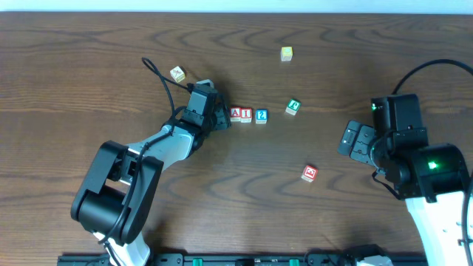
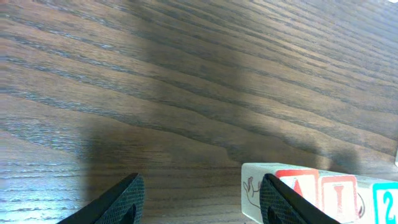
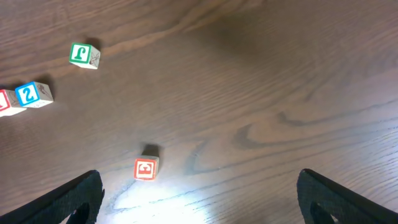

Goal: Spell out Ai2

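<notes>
Three letter blocks stand in a row mid-table: a red A block (image 1: 236, 114), a red I block (image 1: 246, 114) and a blue 2 block (image 1: 261, 115). My left gripper (image 1: 223, 119) is open and empty just left of the A block. In the left wrist view its jaws (image 2: 202, 208) frame bare wood, with the A block (image 2: 298, 183) at the right finger, then the I block (image 2: 339, 194) and the 2 block (image 2: 387, 204). My right gripper (image 1: 352, 140) is open and empty at the right, its jaws (image 3: 199, 199) wide above the table.
A green block (image 1: 293, 106) lies right of the row and shows in the right wrist view (image 3: 82, 54). A red block (image 1: 309, 174) lies lower right, near my right jaws (image 3: 145, 168). A yellow block (image 1: 286, 53) and a pale yellow block (image 1: 177, 73) lie farther back.
</notes>
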### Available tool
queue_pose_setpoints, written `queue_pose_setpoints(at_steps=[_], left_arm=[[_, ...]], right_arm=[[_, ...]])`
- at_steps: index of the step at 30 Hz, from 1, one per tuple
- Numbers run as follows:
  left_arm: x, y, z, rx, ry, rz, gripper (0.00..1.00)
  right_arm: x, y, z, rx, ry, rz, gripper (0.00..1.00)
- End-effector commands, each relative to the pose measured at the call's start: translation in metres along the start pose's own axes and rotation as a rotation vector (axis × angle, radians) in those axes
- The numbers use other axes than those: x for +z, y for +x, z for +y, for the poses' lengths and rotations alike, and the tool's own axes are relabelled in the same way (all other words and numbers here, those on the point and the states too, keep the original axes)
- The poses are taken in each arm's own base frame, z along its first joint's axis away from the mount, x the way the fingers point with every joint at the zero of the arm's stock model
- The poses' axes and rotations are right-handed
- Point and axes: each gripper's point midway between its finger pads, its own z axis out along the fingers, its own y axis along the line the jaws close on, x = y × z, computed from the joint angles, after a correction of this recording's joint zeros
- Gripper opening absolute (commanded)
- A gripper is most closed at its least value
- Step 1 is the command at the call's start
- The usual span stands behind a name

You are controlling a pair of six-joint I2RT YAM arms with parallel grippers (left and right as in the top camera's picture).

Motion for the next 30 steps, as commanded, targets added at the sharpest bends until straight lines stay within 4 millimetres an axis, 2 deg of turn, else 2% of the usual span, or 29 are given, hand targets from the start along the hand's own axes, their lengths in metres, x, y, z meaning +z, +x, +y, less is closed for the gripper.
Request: queue_pose_setpoints(at_steps=[1,4,7,8,9,11,13,15,17,22,25,28,30], left_arm=[[-0.012,-0.022,0.008,0.002,-0.031,-0.051,0.61],[-0.045,-0.047,0.016,0.016,-0.08,-0.121,0.63],[-0.092,-0.069,0.019,0.071,-0.137,-0.202,0.64],[-0.114,-0.077,0.021,0.095,-0.168,-0.241,0.64],[-0.131,-0.082,0.021,0.109,-0.187,-0.268,0.65],[-0.172,-0.092,0.023,0.131,-0.223,-0.329,0.68],[-0.226,-0.101,0.024,0.135,-0.257,-0.397,0.7],[-0.263,-0.103,0.024,0.128,-0.268,-0.434,0.73],[-0.303,-0.101,0.021,0.128,-0.262,-0.45,0.75],[-0.372,-0.088,0.023,0.13,-0.272,-0.432,0.86],[-0.4,-0.072,0.03,0.137,-0.305,-0.365,0.89],[-0.412,-0.055,0.035,0.132,-0.322,-0.294,0.92],[-0.414,-0.037,0.035,0.141,-0.295,-0.21,0.98]], right_arm=[[0.002,-0.001,-0.004,-0.004,0.023,-0.001,0.99],[0.007,0.0,-0.002,-0.005,0.019,-0.003,0.99],[0.021,0.008,0.002,-0.011,0.009,0.022,0.98],[0.027,0.012,0.004,-0.014,0.003,0.036,0.84],[0.032,0.015,0.006,-0.023,0.006,0.047,0.75],[0.038,0.018,0.011,-0.046,0.014,0.072,0.66],[0.044,0.022,0.021,-0.034,0.01,0.102,0.52],[0.05,0.025,0.033,-0.034,-0.017,0.133,0.44],[0.056,0.027,0.045,-0.04,-0.038,0.164,0.43],[0.075,0.023,0.071,-0.073,-0.039,0.201,0.42],[0.079,0.011,0.094,-0.103,-0.062,0.206,0.44],[0.079,-0.003,0.111,-0.129,-0.088,0.194,0.46],[0.083,-0.011,0.122,-0.138,-0.098,0.185,0.47]])
